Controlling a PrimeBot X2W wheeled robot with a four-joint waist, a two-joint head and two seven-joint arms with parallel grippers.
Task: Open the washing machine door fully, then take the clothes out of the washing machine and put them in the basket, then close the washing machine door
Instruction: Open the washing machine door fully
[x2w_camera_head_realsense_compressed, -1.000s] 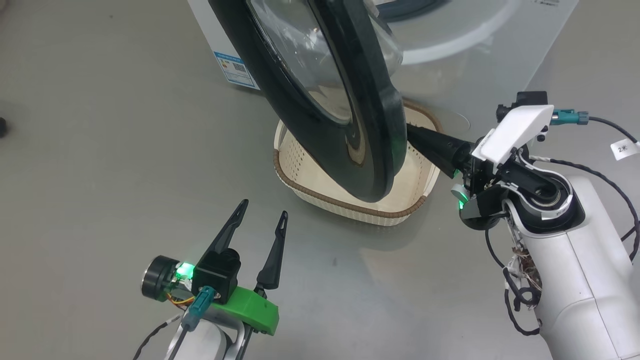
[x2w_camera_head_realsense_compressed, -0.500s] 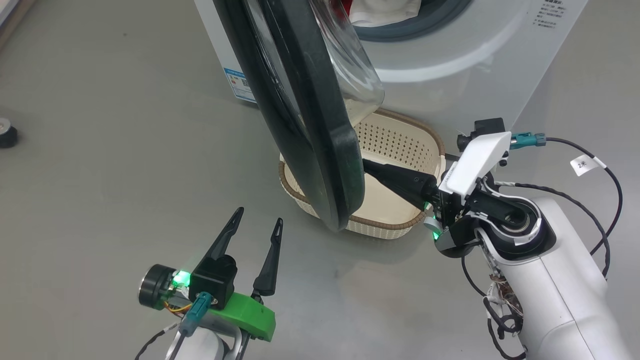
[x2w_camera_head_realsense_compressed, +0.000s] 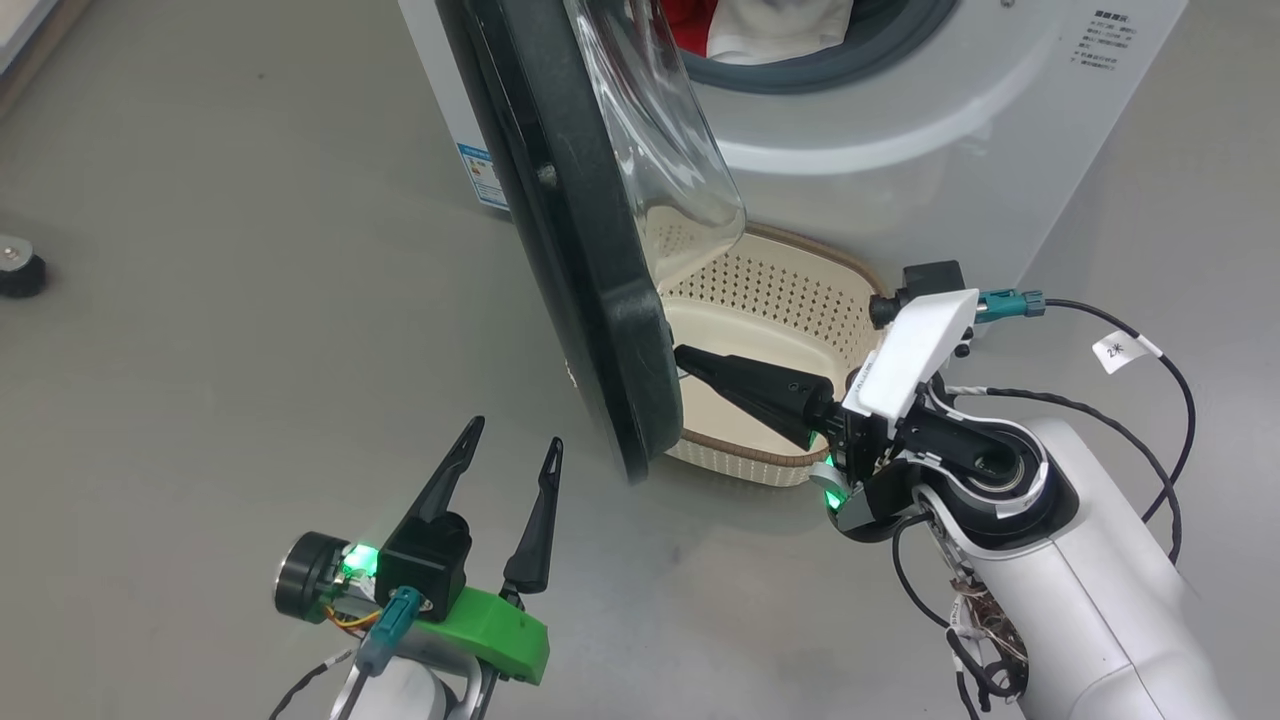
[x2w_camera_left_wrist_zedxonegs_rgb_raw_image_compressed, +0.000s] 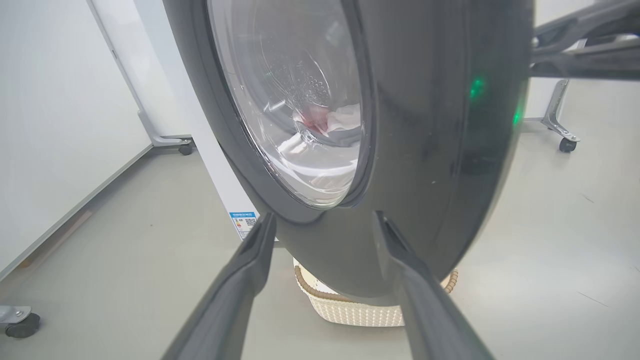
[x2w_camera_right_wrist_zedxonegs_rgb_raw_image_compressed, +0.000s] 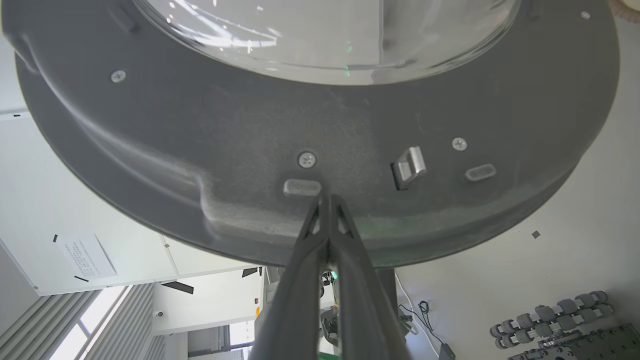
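Observation:
The washing machine door (x2w_camera_head_realsense_compressed: 585, 230) stands swung out, edge-on in the head view, its glass bowl (x2w_camera_head_realsense_compressed: 660, 130) facing the white washing machine (x2w_camera_head_realsense_compressed: 900, 110). My right gripper (x2w_camera_head_realsense_compressed: 682, 356) is shut, its tips pressed against the door's inner face (x2w_camera_right_wrist_zedxonegs_rgb_raw_image_compressed: 325, 196) near the lower rim, with nothing held. The clothes (x2w_camera_head_realsense_compressed: 745, 25), red and white, lie in the drum opening and show through the glass (x2w_camera_left_wrist_zedxonegs_rgb_raw_image_compressed: 327, 120). The cream basket (x2w_camera_head_realsense_compressed: 790, 300) sits on the floor below the door. My left gripper (x2w_camera_head_realsense_compressed: 512, 435) is open and empty, short of the door's outer face (x2w_camera_left_wrist_zedxonegs_rgb_raw_image_compressed: 440, 150).
A small black caster (x2w_camera_head_realsense_compressed: 18, 270) sits on the grey floor at the far left. White panels on wheeled feet (x2w_camera_left_wrist_zedxonegs_rgb_raw_image_compressed: 170, 142) stand behind the machine. My right arm's cables (x2w_camera_head_realsense_compressed: 1150, 400) trail to the right of the basket.
The door has swung further open, pushed leftward by my shut right gripper, and the basket's inside is now more uncovered. The head camera has shifted, showing the drum opening. The left gripper stays put.

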